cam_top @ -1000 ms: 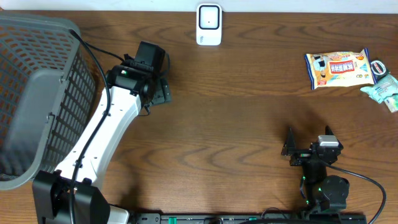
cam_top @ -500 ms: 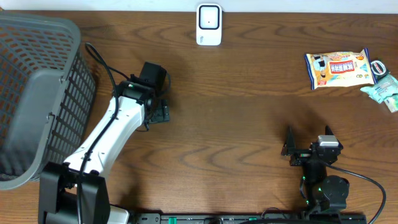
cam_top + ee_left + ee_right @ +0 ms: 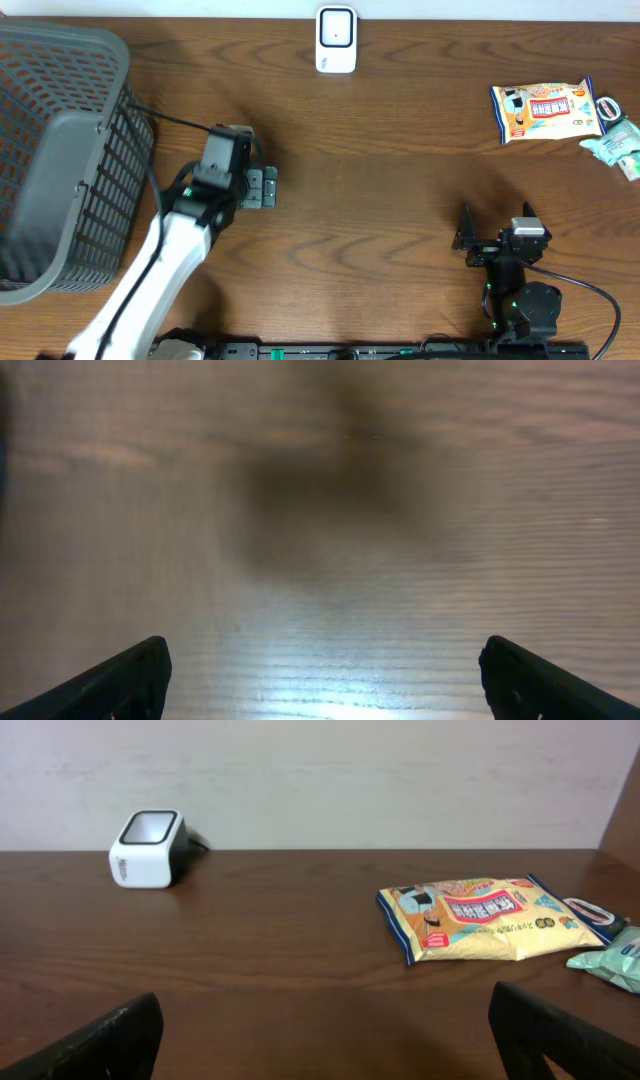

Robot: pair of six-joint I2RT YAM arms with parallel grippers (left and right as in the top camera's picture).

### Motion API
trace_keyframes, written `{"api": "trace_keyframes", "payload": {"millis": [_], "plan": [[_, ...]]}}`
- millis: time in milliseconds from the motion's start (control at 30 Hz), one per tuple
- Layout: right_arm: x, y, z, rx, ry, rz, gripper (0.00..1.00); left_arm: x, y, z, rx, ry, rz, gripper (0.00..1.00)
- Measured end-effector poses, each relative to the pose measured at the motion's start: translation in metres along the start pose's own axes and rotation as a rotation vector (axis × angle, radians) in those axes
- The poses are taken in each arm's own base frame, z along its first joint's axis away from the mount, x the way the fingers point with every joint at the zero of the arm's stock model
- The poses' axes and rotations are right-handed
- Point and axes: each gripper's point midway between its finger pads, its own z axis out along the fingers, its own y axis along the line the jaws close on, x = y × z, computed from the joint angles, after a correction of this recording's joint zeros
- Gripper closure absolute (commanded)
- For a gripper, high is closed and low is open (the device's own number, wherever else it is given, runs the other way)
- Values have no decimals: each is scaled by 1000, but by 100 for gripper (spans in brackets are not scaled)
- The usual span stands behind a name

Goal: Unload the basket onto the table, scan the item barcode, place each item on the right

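Observation:
The white barcode scanner (image 3: 336, 38) stands at the table's far edge, middle; the right wrist view has the scanner (image 3: 148, 849) at far left. A yellow snack packet (image 3: 545, 110) lies flat at the far right, and the same packet (image 3: 480, 917) shows ahead and right of my right gripper; no barcode shows on it. My left gripper (image 3: 262, 188) hovers open over bare wood left of centre, its fingers (image 3: 130, 680) wide apart and empty. My right gripper (image 3: 496, 222) stands open and empty near the front edge, well short of the packet.
A large grey mesh basket (image 3: 60, 150) fills the left side, close to my left arm. A small round item (image 3: 608, 108) and a pale green packet (image 3: 620, 148) lie at the right edge beside the snack packet. The wall runs just behind the scanner.
My left arm has drawn back toward the table's front, its open gripper moving away from the far side. The right arm has not moved.

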Motion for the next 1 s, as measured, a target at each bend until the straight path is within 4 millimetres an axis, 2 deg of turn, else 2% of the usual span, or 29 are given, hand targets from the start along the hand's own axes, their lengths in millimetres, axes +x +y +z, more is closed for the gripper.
{"api": "trace_keyframes", "payload": {"millis": [100, 200, 433, 533, 833, 1000], "plan": [[0, 0, 0, 0, 0, 0, 1, -7, 0, -15, 39, -91, 19, 2], [0, 0, 0, 0, 0, 0, 1, -7, 9, -31, 58, -170, 9, 2], [0, 0, 0, 0, 0, 0, 1, 11, 35, -60, 62, -300, -65, 2], [0, 0, 0, 0, 0, 0, 1, 22, 38, -69, 73, -369, -75, 2], [0, 0, 0, 0, 0, 0, 1, 41, 30, -88, 128, -557, -42, 2], [0, 0, 0, 0, 0, 0, 1, 49, 30, -79, 129, -589, -37, 2]]}}
